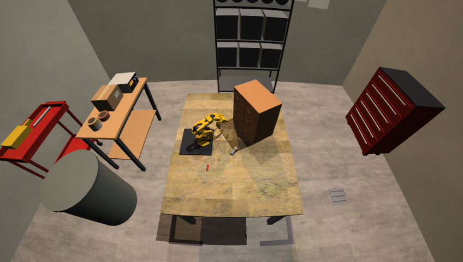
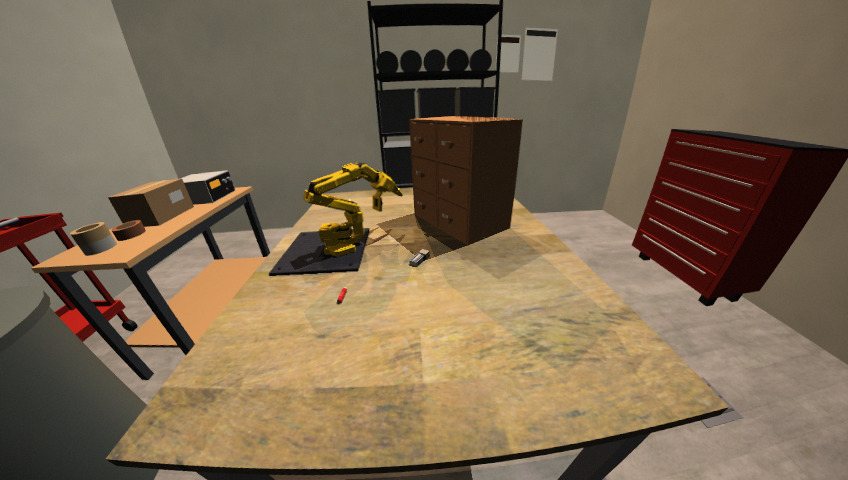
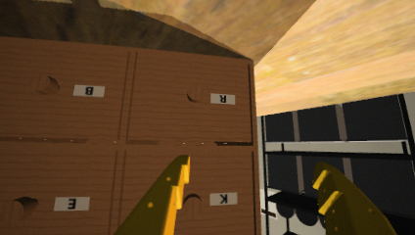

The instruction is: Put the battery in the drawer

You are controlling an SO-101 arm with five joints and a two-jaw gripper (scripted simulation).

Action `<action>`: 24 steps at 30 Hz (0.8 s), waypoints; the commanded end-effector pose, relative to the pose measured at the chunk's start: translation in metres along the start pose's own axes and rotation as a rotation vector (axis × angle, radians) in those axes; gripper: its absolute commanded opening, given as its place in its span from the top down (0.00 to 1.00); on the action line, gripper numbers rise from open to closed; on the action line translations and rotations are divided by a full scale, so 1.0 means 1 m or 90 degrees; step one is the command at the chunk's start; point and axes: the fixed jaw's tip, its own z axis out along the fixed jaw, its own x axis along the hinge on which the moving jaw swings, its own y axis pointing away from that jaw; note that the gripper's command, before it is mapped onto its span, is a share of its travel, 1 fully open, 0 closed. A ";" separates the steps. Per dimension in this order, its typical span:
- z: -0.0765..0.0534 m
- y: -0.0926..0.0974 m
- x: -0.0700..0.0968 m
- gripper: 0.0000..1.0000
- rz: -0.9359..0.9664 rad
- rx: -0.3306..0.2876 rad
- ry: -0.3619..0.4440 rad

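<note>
Facing the chest (image 2: 487, 178), the gripper (image 3: 254, 196) is hanging half-parted and empty; it should be lining its two fingers up around drawer R's knob (image 3: 195, 94), pulling gently.

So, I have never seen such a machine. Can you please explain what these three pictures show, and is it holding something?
The small yellow jointed robot arm stands on a black base plate on a yellowish wooden table. One picture looks down from above, one from the table's end, and one from a camera at the arm's wrist; that view appears upside down. The arm's hand is partly open and holds nothing. It faces a brown wooden chest of six drawers, all shut; the drawer labelled R is in its lowest row. On the table lie a small red stick-shaped thing and a small grey thing.
</note>
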 end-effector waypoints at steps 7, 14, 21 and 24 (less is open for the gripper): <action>0.009 0.010 0.004 0.69 0.006 -0.024 0.062; 0.009 0.010 0.004 0.73 0.006 -0.024 0.062; 0.009 0.010 0.004 0.77 0.006 -0.024 0.062; 0.009 0.010 0.004 0.79 0.006 -0.024 0.062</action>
